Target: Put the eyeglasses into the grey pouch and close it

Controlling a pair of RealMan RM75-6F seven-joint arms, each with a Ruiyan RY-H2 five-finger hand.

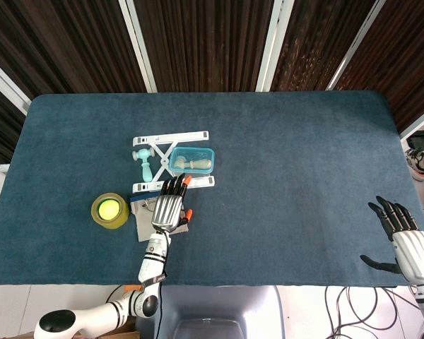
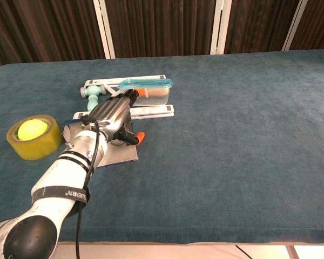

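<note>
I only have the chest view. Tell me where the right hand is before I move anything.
Observer: In the head view the right hand hangs over the near right corner of the table, fingers spread, holding nothing.
Operator: Good. Now report what is inside the blue container.
Observer: From above, the blue container holds a pale brownish object. It is too small for me to tell what it is.
</note>
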